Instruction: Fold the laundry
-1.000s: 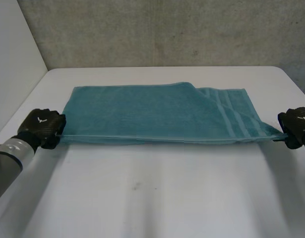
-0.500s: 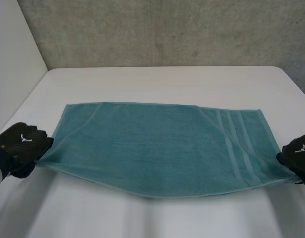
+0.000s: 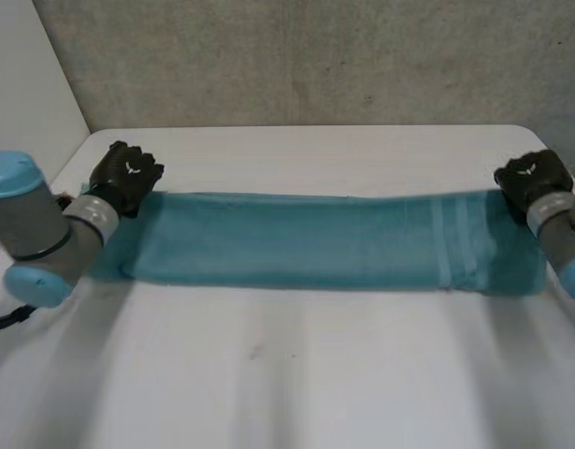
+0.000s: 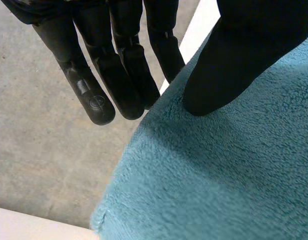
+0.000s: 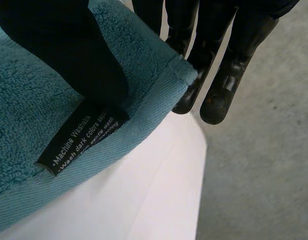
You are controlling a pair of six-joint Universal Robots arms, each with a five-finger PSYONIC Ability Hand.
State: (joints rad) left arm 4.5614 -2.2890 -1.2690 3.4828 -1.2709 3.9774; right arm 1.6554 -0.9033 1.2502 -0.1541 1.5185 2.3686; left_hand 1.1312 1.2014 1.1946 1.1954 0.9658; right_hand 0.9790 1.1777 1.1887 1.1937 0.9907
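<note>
Holding a teal towel [image 3: 306, 241] stretched as a long band across the white table [image 3: 296, 374].
Head: gripping its far corners with left hand [image 3: 126, 175] and right hand [image 3: 530, 178]. Left wrist: pinching the edge between thumb and fingers [image 4: 126, 85]. Right wrist: clamping a corner likewise, thumb beside a black label [image 5: 81, 137].

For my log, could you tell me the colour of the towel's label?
The label is black with white print; right wrist view.
</note>
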